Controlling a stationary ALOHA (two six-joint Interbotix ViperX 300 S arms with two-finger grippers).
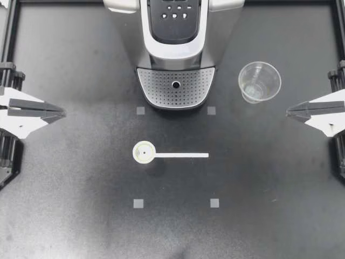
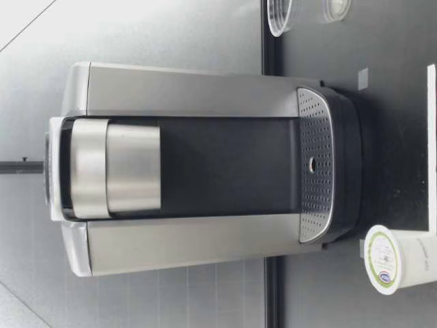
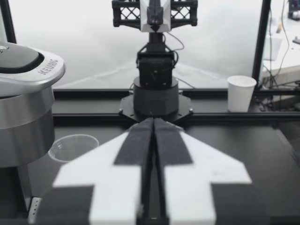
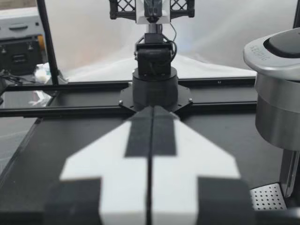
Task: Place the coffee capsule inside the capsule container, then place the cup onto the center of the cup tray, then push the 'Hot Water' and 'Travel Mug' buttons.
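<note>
In the top view the rear of the coffee machine (image 1: pixel 175 48) is cut off by the edge, and the markings on its buttons (image 1: pixel 174 12) are too small to be told apart. In the low view the cup (image 2: pixel 281 17) and the coffee capsule (image 2: pixel 392 260) are each clipped by an edge. In the right wrist view only a corner of the cup tray (image 4: pixel 267 197) is shown.

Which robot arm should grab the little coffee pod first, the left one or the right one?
Probably left. The coffee capsule lies nearer my left gripper than my right gripper, which is closer to the cup.
</note>
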